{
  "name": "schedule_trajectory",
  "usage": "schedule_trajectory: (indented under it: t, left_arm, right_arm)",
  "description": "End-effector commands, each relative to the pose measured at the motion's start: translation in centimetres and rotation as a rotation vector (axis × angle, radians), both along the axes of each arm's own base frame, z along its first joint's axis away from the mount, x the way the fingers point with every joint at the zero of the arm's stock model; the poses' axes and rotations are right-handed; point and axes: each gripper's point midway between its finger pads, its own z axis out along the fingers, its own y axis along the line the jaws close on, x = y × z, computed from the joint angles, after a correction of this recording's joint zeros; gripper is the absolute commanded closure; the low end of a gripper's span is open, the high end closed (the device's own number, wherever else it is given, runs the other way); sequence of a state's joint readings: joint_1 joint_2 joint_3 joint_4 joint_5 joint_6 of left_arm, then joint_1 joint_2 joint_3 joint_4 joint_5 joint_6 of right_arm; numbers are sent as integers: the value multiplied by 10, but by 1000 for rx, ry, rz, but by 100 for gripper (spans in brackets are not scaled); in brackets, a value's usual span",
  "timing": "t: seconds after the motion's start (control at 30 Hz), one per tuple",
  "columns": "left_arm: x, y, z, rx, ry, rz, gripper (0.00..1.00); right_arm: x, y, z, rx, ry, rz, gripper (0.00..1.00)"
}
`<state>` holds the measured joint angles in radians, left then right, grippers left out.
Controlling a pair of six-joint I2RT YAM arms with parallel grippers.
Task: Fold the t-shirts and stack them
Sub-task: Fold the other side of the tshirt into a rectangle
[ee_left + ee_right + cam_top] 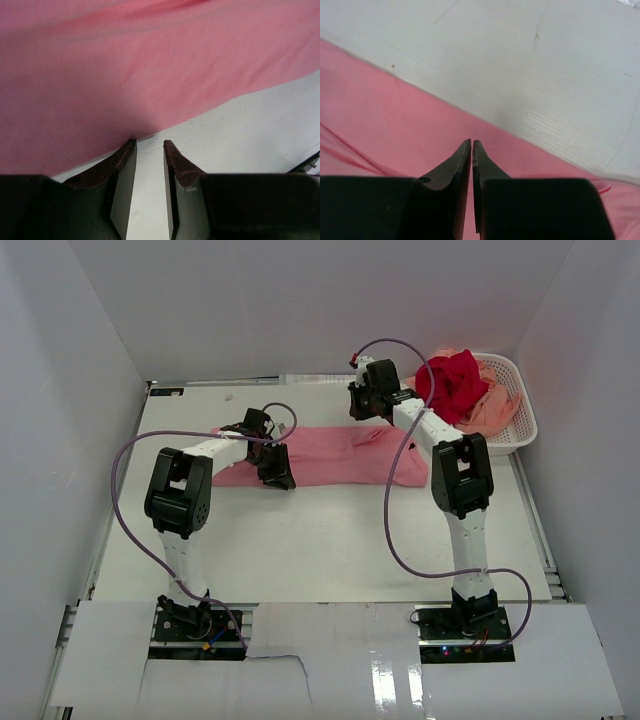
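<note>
The pink t-shirt [340,455] looks soft, light and floppy, so grab its edges; the left end effector [149,144] is open and empty, the right end effector [471,142] closed on nothing.

left arm [181,490]: elbow raised, forearm reaching forward and inward, wrist tipped down | left pincer [149,145]: jaws partly apart, a clear gap between the tips | right arm [461,476]: elbow high, forearm stretched forward and leftward | right pincer [471,144]: jaws closed to a thin slit
</note>
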<state>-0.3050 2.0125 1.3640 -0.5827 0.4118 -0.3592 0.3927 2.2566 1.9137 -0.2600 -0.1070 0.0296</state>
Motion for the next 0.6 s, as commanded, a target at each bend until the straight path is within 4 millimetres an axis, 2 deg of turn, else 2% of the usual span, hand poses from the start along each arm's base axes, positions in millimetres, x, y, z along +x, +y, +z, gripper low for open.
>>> schedule_trajectory:
  t: [0.0,0.03,0.07,0.13,0.17,0.2,0.23,0.3,0.37,0.47,0.57]
  left_arm:
    - [-7,7,-9,42,13,-5,60]
    - [-7,7,-9,40,14,-4,60]
    - [-6,6,-8,40,11,-5,60]
    - [-5,7,-7,40,6,-3,60]
    - [-4,6,-6,39,3,-5,60]
    - [-3,5,-5,38,0,-5,60]
    - [-2,5,-5,36,-1,-5,60]
    - [-2,5,-5,35,0,-7,60]
    - [-2,6,-5,38,-1,-4,60]
    - [-3,5,-5,39,0,-7,60]
    - [-2,6,-6,41,1,-5,60]
  right_arm:
    - [-4,0,47,39,-85,31,89]
    - [-7,-4,47,31,-80,20,88]
    - [-14,-9,39,12,-57,13,87]
    - [-20,-21,43,-21,-56,-21,87]
    - [-27,-27,34,-40,-29,-32,85]
    - [-33,-31,36,-47,-21,-40,82]
    - [-37,-34,35,-46,-7,-42,78]
    - [-50,-42,28,-43,31,-47,62]
    - [-59,-43,24,-37,54,-48,54]
    - [-71,-48,13,-32,114,-68,53]
    - [-81,-41,-2,10,200,-60,53]
